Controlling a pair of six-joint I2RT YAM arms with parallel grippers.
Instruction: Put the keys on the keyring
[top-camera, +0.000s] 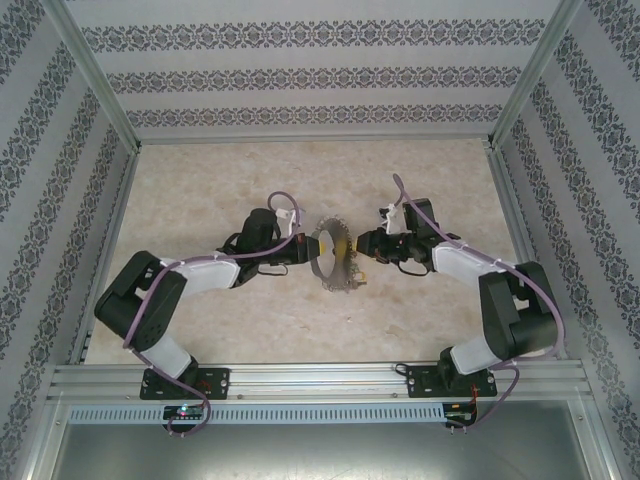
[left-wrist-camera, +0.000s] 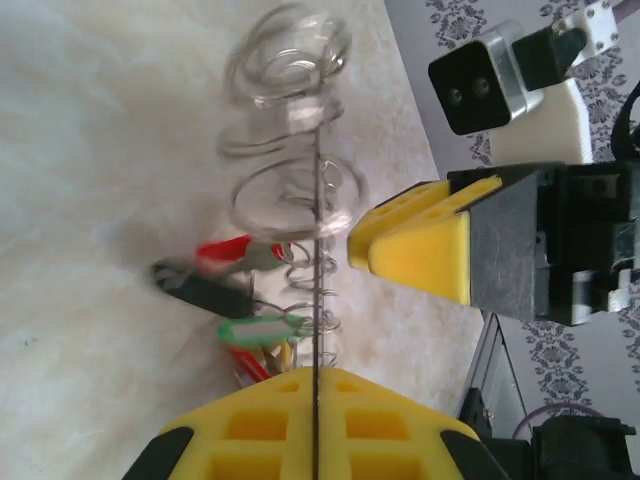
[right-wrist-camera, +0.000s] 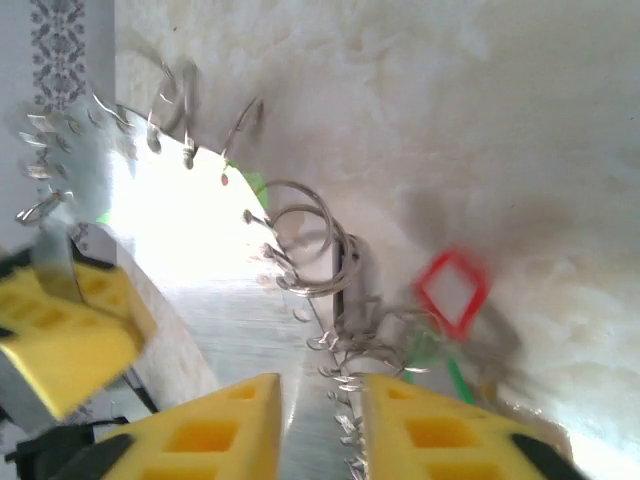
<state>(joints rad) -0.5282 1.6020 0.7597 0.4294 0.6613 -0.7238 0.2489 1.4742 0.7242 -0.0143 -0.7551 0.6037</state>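
A beige, marbled tabletop (top-camera: 200, 330) forms the floor of the cell. Three walls close it in: a back wall (top-camera: 320, 70), a left wall (top-camera: 50, 170) and a right wall (top-camera: 600, 170). All are papered in pale stripes alternating with bands of dark floral ornament (the same pattern edges both wrist views). Silver posts (top-camera: 95, 75) rise at the corners. Along the near edge lie an aluminium rail (top-camera: 320, 378), a slotted strip (top-camera: 320, 412) just below it, and a grey metal sheet (top-camera: 320, 455).
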